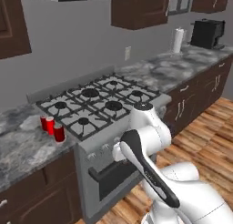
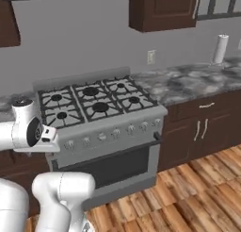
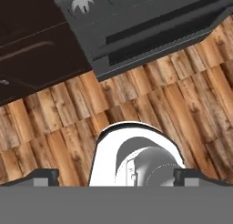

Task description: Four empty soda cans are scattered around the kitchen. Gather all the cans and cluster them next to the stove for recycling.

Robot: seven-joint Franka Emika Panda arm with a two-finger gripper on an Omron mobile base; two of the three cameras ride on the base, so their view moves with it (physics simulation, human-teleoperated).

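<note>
three soda cans point(image 1: 51, 127) cluster on the counter just left of the stove point(image 1: 98, 107) (for recycling); the gripper point(image 3: 116, 175) hangs wide open, empty, facing the floor.

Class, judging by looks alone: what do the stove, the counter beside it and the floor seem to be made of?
Stove: looks like brushed stainless steel, grey with a dull sheen; its grates look like black cast iron.
Counter: seems polished stone, perhaps marble or granite, given the grey-white veining.
Floor: appears to be wood planks, brown with visible grain and seams; could be laminate.
</note>
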